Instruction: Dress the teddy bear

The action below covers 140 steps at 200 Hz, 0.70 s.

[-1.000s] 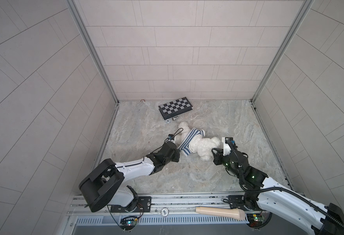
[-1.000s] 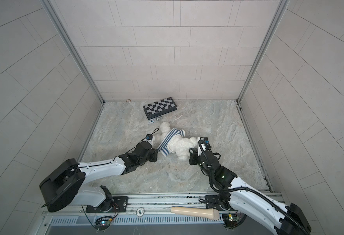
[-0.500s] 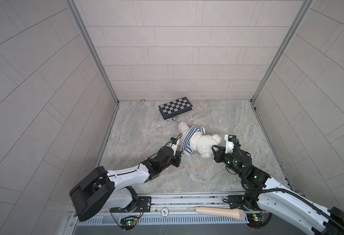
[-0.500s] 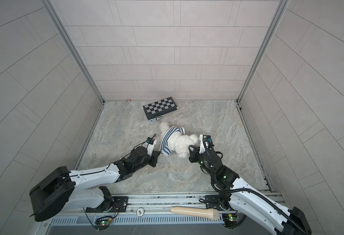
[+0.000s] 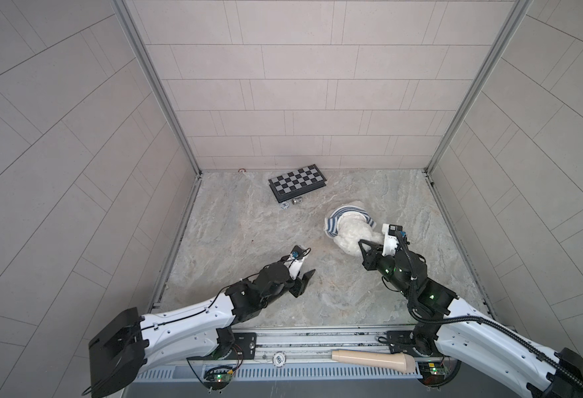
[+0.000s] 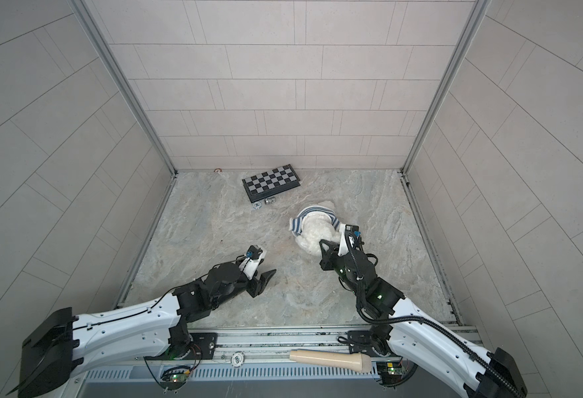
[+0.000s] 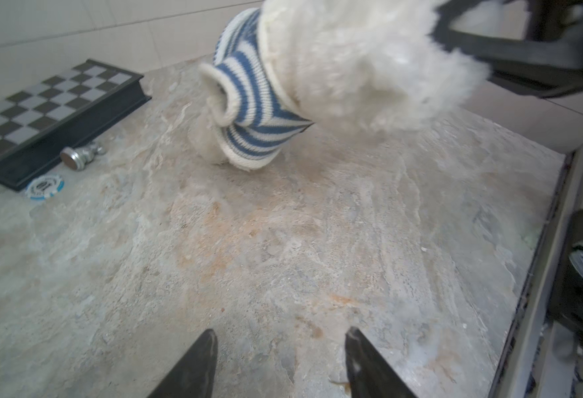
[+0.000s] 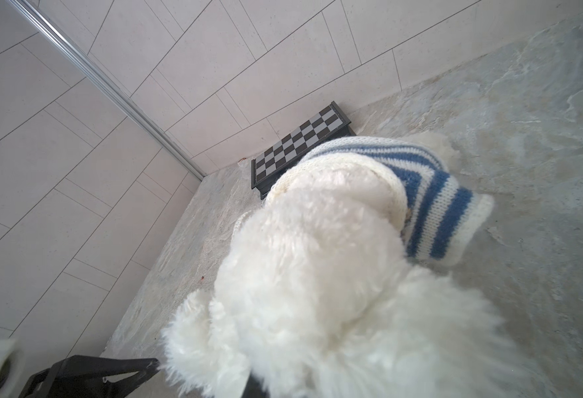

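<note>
Now the left claw [image 5: 303, 282] has let go and backed away from the teddy bear [image 5: 352, 236].
Its jaws stand apart over the bare table [image 5: 248, 234] with nothing between them. A second ago they were pinched shut at the blue-and-white striped shirt [image 7: 252, 113]. The right claw [image 5: 364, 246] stays clenched on the bear's white fur at its lower end. The bear has the shirt bunched around its upper end. It has shifted a little to the right and now lies right of centre on the table. The print on the blue-rimmed chip [image 7: 46, 186] beside the chessboard [image 5: 298, 181] is too blurred to read.
</note>
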Each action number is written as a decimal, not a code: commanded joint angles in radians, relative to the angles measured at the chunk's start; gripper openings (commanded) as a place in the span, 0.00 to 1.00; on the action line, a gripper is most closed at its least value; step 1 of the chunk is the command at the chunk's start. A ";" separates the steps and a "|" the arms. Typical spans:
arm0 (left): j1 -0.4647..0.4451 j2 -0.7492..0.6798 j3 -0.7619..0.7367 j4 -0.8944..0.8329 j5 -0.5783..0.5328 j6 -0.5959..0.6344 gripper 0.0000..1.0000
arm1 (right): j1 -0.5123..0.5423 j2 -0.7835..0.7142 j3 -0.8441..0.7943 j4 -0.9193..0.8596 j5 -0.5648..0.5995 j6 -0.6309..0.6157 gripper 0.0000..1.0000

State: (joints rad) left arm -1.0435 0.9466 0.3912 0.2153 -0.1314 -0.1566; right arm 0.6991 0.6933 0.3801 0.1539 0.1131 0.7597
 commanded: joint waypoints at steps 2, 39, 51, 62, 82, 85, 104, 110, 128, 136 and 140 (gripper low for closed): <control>-0.018 0.004 0.071 -0.005 0.024 0.077 0.67 | -0.005 0.005 0.035 0.049 0.003 -0.006 0.00; -0.016 0.132 0.202 0.046 0.083 0.150 0.70 | -0.006 0.014 0.048 0.050 -0.028 -0.010 0.00; -0.016 0.173 0.245 0.046 0.113 0.174 0.72 | -0.005 0.011 0.049 0.048 -0.033 -0.013 0.00; -0.016 0.209 0.284 0.035 0.131 0.200 0.72 | -0.005 0.002 0.048 0.042 -0.035 -0.013 0.00; -0.008 0.270 0.332 0.032 0.141 0.234 0.72 | -0.005 -0.009 0.045 0.038 -0.040 -0.014 0.00; -0.004 0.278 0.337 0.035 0.148 0.236 0.73 | -0.006 -0.010 0.045 0.037 -0.041 -0.014 0.00; 0.021 0.328 0.364 0.052 0.175 0.241 0.72 | -0.005 -0.008 0.045 0.036 -0.052 -0.015 0.00; 0.031 0.342 0.371 0.059 0.181 0.241 0.72 | -0.005 -0.007 0.045 0.036 -0.054 -0.015 0.00; 0.064 0.382 0.388 0.085 0.210 0.235 0.72 | -0.005 -0.008 0.043 0.034 -0.065 -0.014 0.00; 0.073 0.396 0.395 0.098 0.221 0.232 0.72 | -0.006 -0.007 0.044 0.032 -0.067 -0.016 0.00; 0.078 0.404 0.400 0.100 0.228 0.233 0.72 | -0.006 -0.008 0.044 0.031 -0.067 -0.016 0.00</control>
State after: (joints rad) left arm -0.9962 1.3163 0.7502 0.2653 0.0433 0.0612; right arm 0.6971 0.7048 0.3889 0.1524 0.0559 0.7483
